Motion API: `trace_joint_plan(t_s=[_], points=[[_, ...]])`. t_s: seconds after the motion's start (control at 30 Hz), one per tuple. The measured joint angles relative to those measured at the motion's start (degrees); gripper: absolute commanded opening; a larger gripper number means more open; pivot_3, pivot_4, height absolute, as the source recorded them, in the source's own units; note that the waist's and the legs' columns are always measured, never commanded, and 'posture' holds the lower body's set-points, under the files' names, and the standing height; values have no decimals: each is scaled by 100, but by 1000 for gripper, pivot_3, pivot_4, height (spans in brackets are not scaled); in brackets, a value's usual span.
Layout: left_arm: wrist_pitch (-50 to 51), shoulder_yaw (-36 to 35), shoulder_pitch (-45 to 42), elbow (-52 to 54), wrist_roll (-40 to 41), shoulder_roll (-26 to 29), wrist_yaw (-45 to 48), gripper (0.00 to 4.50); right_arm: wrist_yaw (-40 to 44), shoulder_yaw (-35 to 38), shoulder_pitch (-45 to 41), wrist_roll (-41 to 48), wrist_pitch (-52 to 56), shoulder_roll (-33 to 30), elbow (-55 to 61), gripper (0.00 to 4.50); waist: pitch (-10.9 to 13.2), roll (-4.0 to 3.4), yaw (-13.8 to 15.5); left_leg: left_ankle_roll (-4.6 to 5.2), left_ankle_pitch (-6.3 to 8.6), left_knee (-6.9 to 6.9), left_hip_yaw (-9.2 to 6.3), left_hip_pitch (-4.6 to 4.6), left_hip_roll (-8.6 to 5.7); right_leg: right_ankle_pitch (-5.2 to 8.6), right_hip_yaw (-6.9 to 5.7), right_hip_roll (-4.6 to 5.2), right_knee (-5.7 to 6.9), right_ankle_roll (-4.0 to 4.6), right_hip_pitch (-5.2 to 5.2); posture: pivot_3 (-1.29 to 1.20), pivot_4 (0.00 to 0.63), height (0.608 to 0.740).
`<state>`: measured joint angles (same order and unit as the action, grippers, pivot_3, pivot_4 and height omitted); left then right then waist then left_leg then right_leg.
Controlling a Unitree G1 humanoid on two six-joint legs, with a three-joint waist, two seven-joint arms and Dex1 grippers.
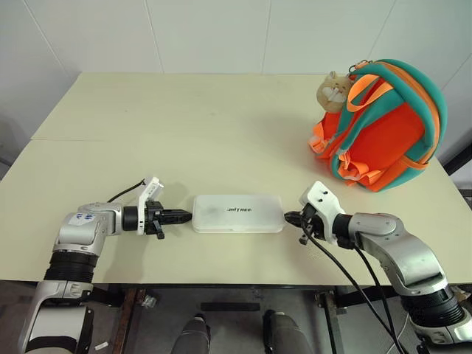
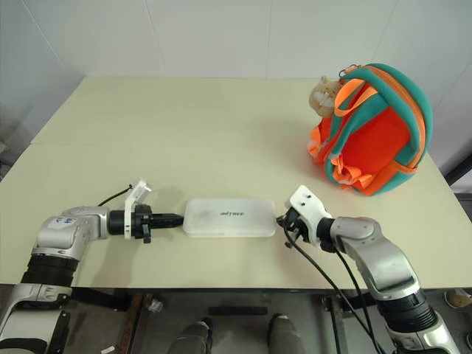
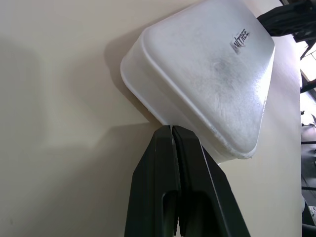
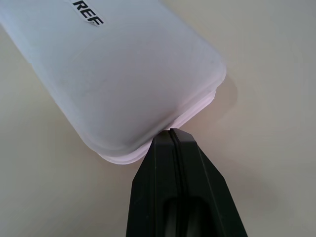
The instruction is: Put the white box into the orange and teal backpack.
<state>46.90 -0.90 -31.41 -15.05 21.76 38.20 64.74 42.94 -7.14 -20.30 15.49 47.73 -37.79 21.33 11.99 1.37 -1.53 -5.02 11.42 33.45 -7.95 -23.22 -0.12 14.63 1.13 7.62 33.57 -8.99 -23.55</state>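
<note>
The white box [image 1: 238, 213] lies flat near the table's [image 1: 184, 125] front edge, long axis running left to right. The left gripper [image 1: 186, 216] and right gripper [image 1: 289, 217], both with fingers pressed together, meet its two ends, apparently touching. The orange and teal backpack [image 1: 383, 129] stands well apart, far right, nothing between.

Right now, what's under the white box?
The white box lies flat on the table, so bare tabletop is all that shows around it. Whatever is beneath it is covered. The shut left pincer and right pincer meet its two ends.
</note>
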Motion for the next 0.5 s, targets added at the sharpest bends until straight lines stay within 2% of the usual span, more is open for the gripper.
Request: trace_joint_plan(t_s=[0.5], points=[[565, 151, 114, 552, 103, 103, -117, 47, 115, 65, 188, 141, 60, -236, 110, 0, 0, 0, 4, 0, 1, 2, 4, -1, 0, 26, 3, 0, -4, 48, 1, 0, 150, 740]])
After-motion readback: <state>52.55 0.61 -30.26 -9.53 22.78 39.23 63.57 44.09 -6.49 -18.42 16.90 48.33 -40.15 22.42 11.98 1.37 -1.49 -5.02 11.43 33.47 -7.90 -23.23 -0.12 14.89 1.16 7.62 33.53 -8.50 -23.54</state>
